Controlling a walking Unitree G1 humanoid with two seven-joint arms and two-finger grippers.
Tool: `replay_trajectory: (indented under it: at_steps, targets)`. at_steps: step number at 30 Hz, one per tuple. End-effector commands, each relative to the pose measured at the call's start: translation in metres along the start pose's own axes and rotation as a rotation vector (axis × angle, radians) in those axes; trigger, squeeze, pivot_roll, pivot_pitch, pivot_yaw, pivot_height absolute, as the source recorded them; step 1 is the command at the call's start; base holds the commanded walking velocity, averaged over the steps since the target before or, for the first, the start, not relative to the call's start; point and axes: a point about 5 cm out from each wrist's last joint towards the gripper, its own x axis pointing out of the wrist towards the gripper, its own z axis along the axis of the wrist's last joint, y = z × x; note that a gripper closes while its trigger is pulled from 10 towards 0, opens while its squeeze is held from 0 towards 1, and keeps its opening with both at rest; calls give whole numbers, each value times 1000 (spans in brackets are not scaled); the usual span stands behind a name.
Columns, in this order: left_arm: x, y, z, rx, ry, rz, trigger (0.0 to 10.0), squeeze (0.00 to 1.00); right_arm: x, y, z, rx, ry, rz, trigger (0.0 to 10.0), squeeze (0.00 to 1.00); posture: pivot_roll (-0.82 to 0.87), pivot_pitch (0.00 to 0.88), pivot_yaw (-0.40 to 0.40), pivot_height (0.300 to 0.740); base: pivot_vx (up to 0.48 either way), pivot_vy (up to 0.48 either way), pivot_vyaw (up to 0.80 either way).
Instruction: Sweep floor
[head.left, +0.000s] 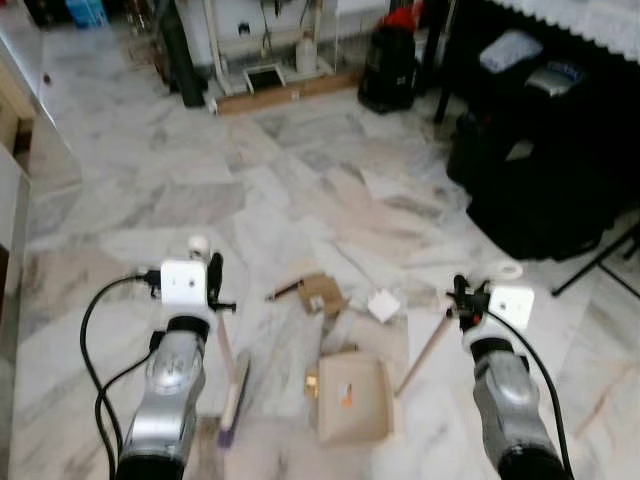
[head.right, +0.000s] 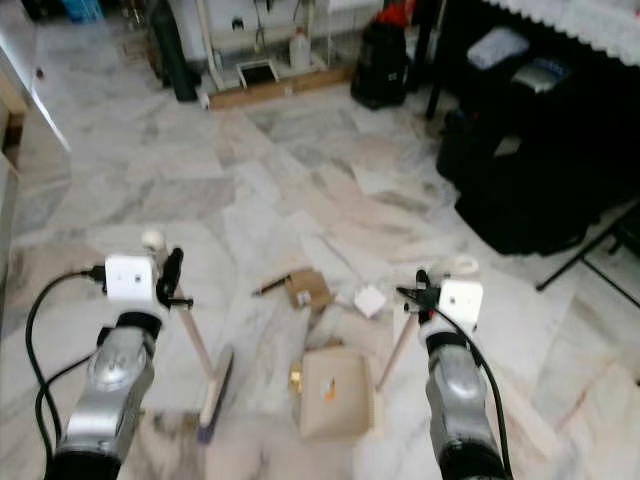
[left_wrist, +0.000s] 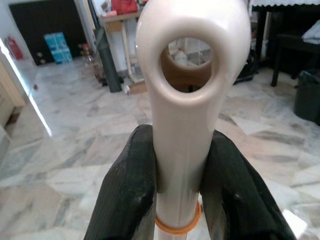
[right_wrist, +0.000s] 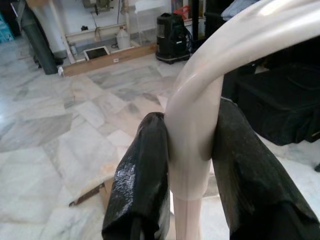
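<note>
The broom (head.left: 233, 385) slants from my left gripper (head.left: 214, 282), clamped on its handle, down to bristles left of the dustpan (head.left: 352, 398) — whose handle my right gripper (head.left: 462, 300) clasps — with cardboard scraps (head.left: 320, 293) lying just ahead.

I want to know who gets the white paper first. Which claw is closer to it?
The right claw is closer. It holds the dustpan handle just right of the white paper. The left claw holds the broom farther off, to the paper's left.
</note>
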Motion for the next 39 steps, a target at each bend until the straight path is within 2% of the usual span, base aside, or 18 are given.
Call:
replay_trajectory:
  at_steps: [1,8,18,27,29,39]
  targets:
    - [3,-1,9,12,-47,-2,10000,0,2,1,5,4,-21,1,10000,0,52,55,33,740,311,0,0]
    - [2,0,10,13,-53,-3,10000,0,1,1,3,-8,-13,10,10000,0,49,63,36,740,131,0,0]
    - [-1,2,6,23,-36,0,10000,0,-7,-8,-3,-63,6,-4,10000,0,40,80,38,740,0,0,0]
    - [-1,1,5,23,-31,-4,10000,0,-16,-20,2,-93,-20,-43,10000,0,24,76,39,740,0,0,0]
    - [0,0,5,20,-32,-3,10000,0,-21,-24,1,-126,-15,-65,10000,0,24,76,37,740,0,0,0]
    - [0,0,6,16,-41,2,10000,0,-36,-28,-5,-150,2,-134,10000,0,25,61,29,740,0,0,0]
